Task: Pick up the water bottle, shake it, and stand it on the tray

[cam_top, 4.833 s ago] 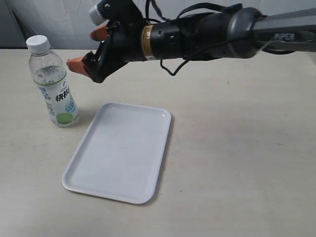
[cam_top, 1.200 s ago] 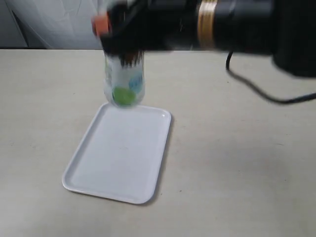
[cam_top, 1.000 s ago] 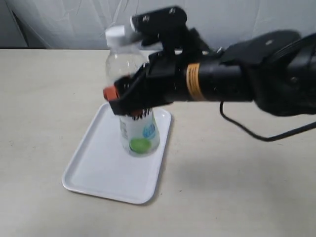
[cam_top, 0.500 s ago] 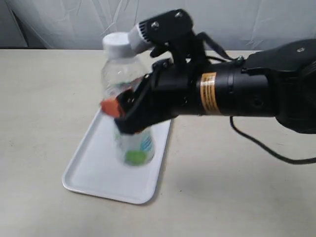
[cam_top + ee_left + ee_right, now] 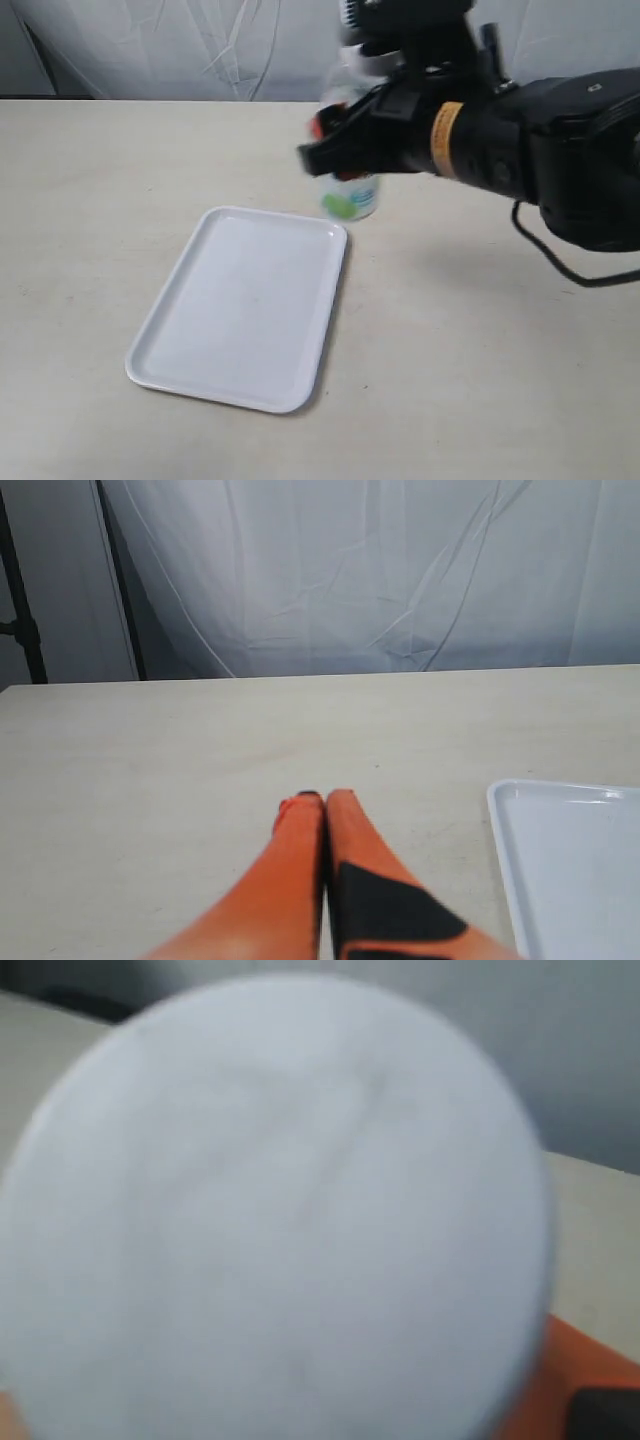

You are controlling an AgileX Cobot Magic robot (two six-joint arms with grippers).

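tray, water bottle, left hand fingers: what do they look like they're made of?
tray: likely plastic; smooth white, soft sheen, moulded rounded corners and low rim.
water bottle: probably thin clear plastic with a printed label, though it is blurred; cap looks like matte white plastic.
left hand fingers: matte orange, plastic or rubbery; black patch unclear.

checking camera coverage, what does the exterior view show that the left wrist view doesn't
Only the exterior view: the water bottle, blurred, held in the right gripper past the far corner of the tray, and that tray in full. Only the left wrist view: the left gripper, shut with nothing in it, above the table. Both: part of the tray, the table and the white backdrop.
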